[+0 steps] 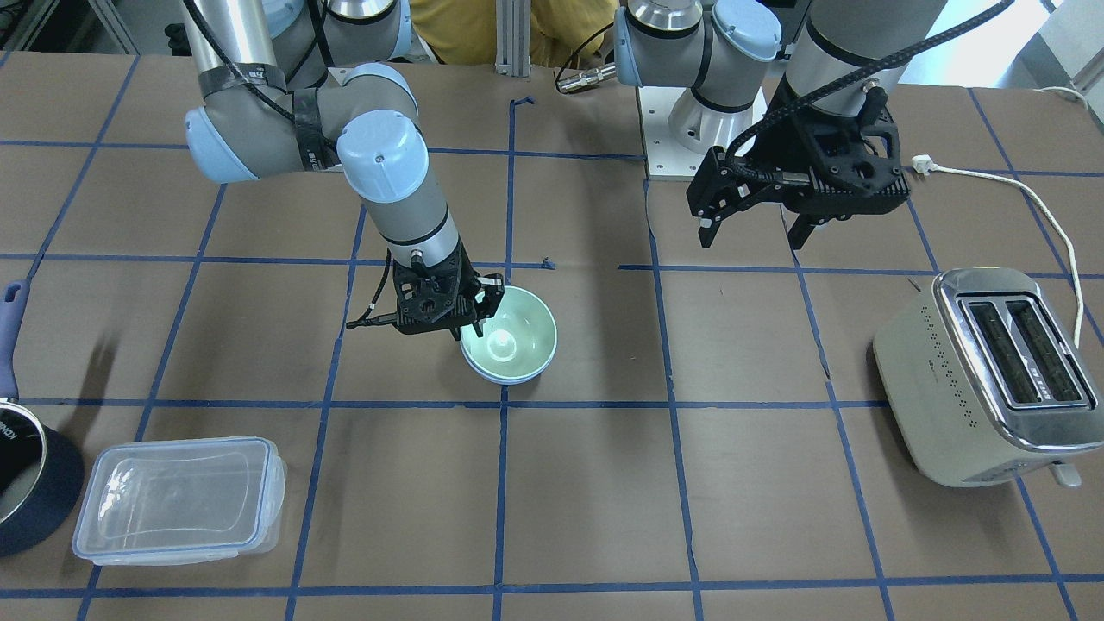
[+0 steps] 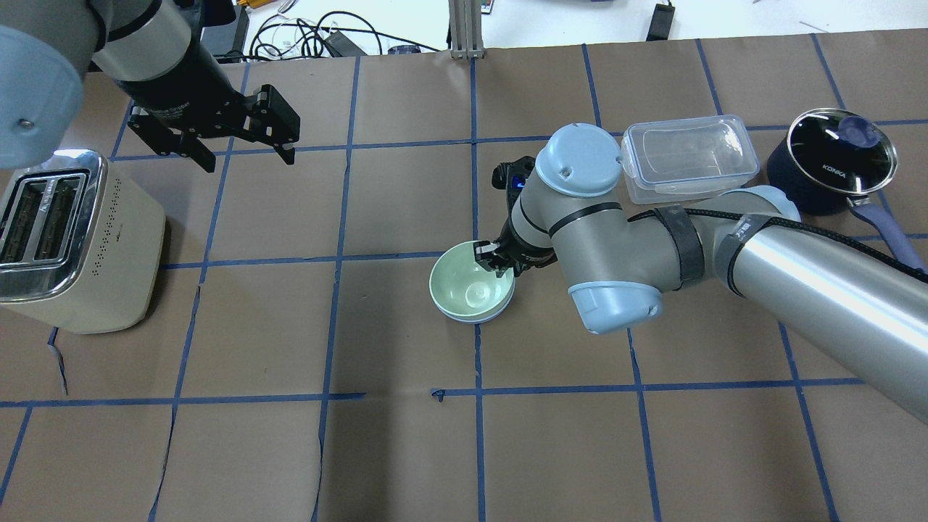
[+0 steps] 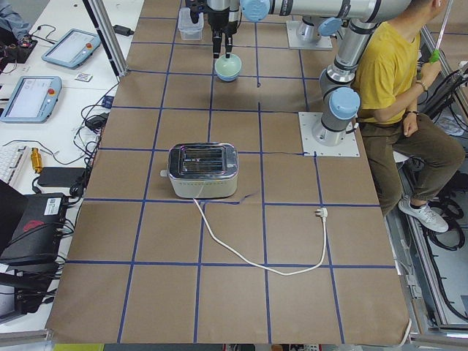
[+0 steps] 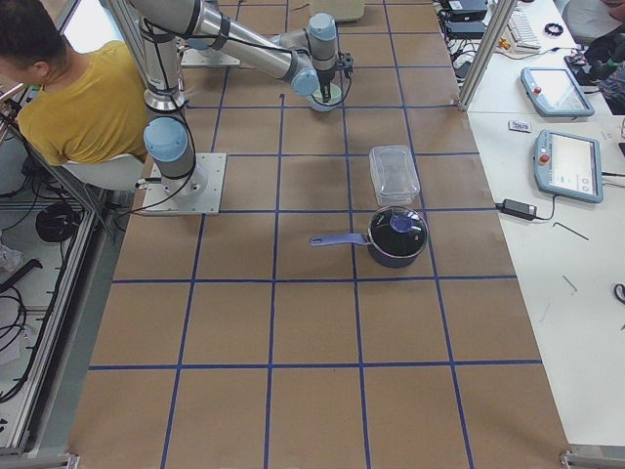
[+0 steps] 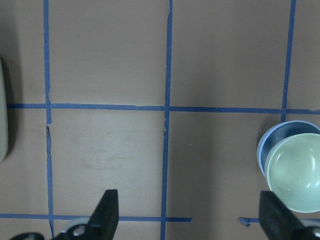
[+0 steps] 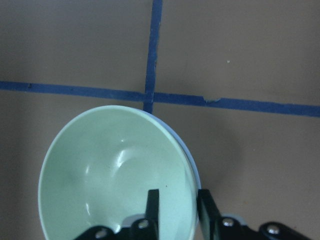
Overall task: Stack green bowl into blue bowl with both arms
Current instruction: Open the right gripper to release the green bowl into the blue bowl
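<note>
You have the green bowl [image 1: 509,332] sitting slightly askew inside the blue bowl [image 5: 265,147] at mid-table, with your right gripper [image 6: 178,195] opening around its rim, one finger inside and one outside. Your left gripper [image 5: 187,195] hangs spread wide, well apart, near the toaster [image 2: 72,239]

"KONKA" is read in white capitals on the glass lid [image 2: 841,145] of the pot [image 2: 794,181]. The pot is found well apart from the jaws of the right gripper [image 2: 494,262], out to the robot's right of them and farther from the robot. In the front view a fragment of the same lettering is seen on the lid at the picture's edge, cut off and not read with certainty.

A small dark mark is noted on the side of the toaster [image 2: 80,239], near the jaws of the left gripper [image 2: 250,161] and farther from the robot than them; too small to be read. Pale printing is seen on the wrist above those jaws; illegible.
</note>
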